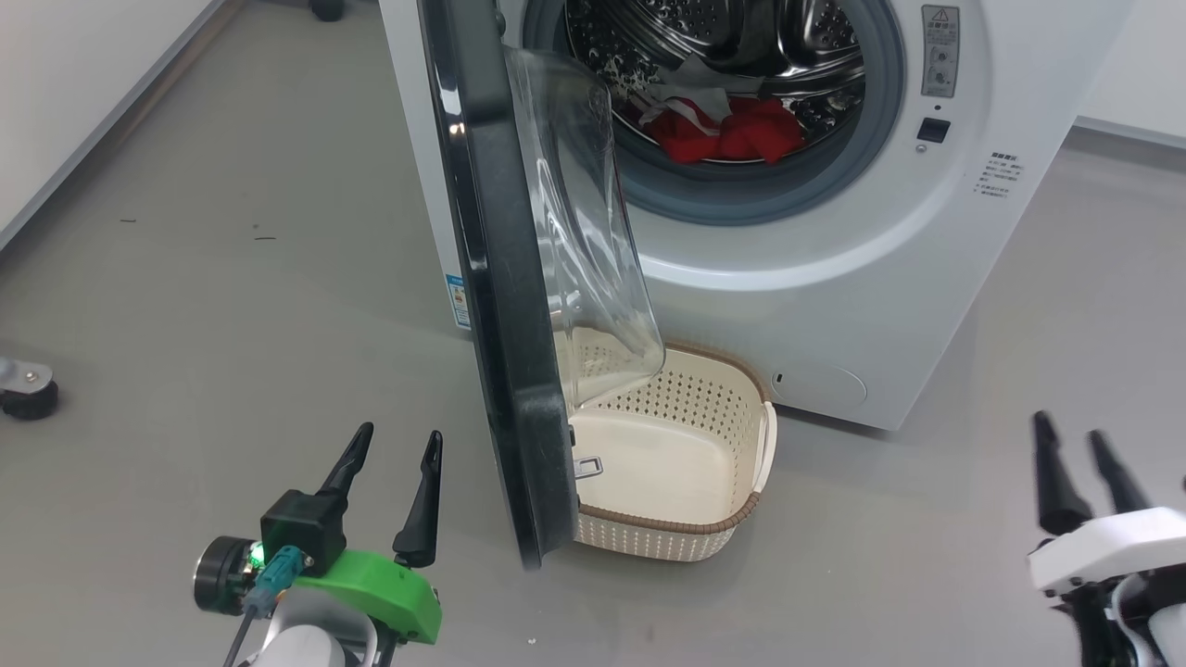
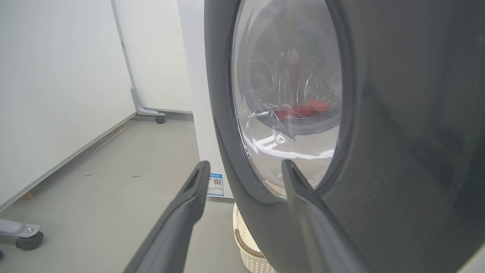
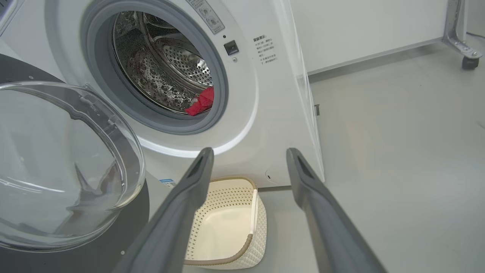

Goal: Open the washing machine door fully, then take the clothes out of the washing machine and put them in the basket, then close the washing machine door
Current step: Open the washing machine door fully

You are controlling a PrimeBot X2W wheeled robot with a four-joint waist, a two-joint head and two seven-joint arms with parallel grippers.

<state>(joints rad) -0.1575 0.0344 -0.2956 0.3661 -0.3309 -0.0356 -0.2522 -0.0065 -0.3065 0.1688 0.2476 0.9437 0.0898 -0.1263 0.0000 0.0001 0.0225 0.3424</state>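
The round washing machine door (image 1: pixel 505 306), glossy black rim around a clear glass bowl, stands swung out just right of the left gripper (image 1: pixel 400 432). Both it and the right gripper (image 1: pixel 1069 426) are spread wide and empty. Bright red clothes (image 1: pixel 732 130) lie inside the white front-loading washing machine (image 1: pixel 834 278), well apart from both. The cream perforated basket (image 1: pixel 690 530) sits empty below the door.

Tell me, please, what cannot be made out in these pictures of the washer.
- Clothes: head view, bunched in the drum, so their number cannot be counted.
- Basket: head view, its left side is hidden behind the door.
- Label on the washer: head view, print too small to read.
- Left wrist view: clothes blurred through the door.
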